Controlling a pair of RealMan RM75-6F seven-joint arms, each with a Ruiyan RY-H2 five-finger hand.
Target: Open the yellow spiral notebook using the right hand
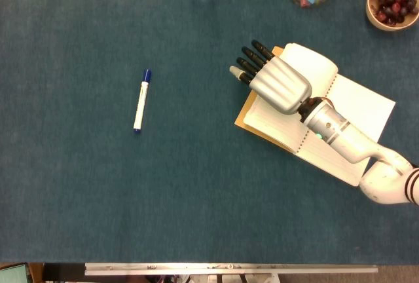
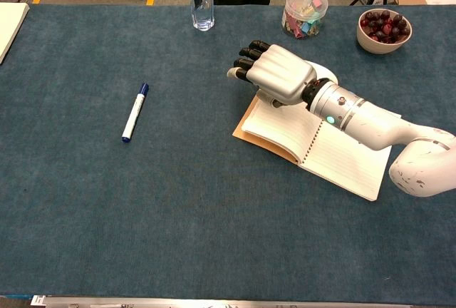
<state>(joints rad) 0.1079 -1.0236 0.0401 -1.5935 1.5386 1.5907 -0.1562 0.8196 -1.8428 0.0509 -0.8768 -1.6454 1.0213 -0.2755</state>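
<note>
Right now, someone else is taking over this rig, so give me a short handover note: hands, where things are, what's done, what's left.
Right hand: over the far left corner of the yellow spiral notebook, fingers curled; whether it pinches a page, cannot tell.
Left hand: not in view.
Notebook lies open on the table's right side, lined pages showing, one page curling up under the hand.
Marker lies to the left, untouched.
Done: notebook opened.
Left: lay the page flat if needed, withdraw the hand.

1. The right hand [image 1: 278, 83] has a ridged silver-grey back shell.
2. Its fingers [image 1: 252, 57] are black, one with a pale grey tip.
3. A silver cylindrical wrist carries a small green light; the arm is glossy white.
</note>
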